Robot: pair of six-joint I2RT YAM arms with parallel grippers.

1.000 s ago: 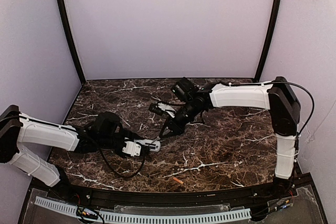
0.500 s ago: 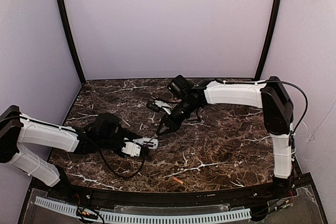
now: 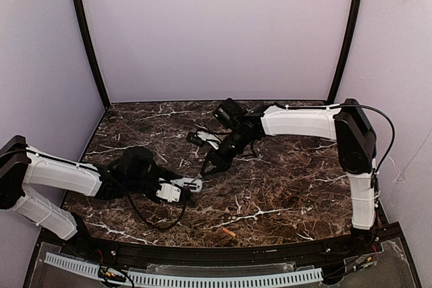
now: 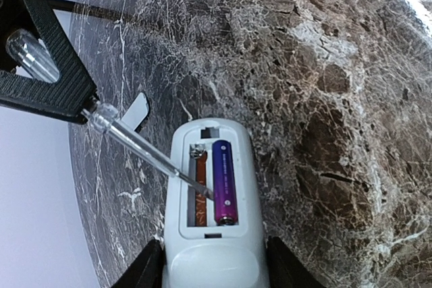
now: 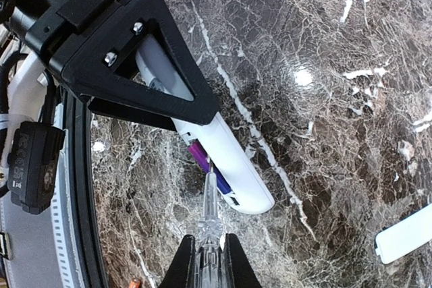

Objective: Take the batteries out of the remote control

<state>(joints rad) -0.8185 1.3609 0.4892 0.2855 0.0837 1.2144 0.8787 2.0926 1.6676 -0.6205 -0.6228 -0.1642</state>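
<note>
My left gripper (image 4: 212, 269) is shut on the near end of the white remote control (image 4: 248, 193), held low over the marble table. Its battery bay faces up without a cover. One purple battery (image 4: 224, 180) lies in the right slot; the left slot shows only a spring. My right gripper (image 5: 208, 261) is shut on a clear-handled screwdriver (image 5: 210, 214), whose metal tip touches the purple battery (image 5: 202, 158) from the side. In the top view the right gripper (image 3: 214, 164) slants down to the remote (image 3: 192, 184). An orange battery (image 3: 228, 233) lies loose near the front edge.
The small flat white cover piece (image 4: 137, 110) lies on the table just beyond the remote, also at the right wrist view's lower right as the cover (image 5: 405, 234). Purple walls and black corner posts (image 3: 86, 38) close off the dark marble table (image 3: 290, 187).
The right arm has shifted slightly left, bringing the screwdriver tip down onto the battery bay. The left gripper and remote have edged a little left. Both grips are unchanged.
</note>
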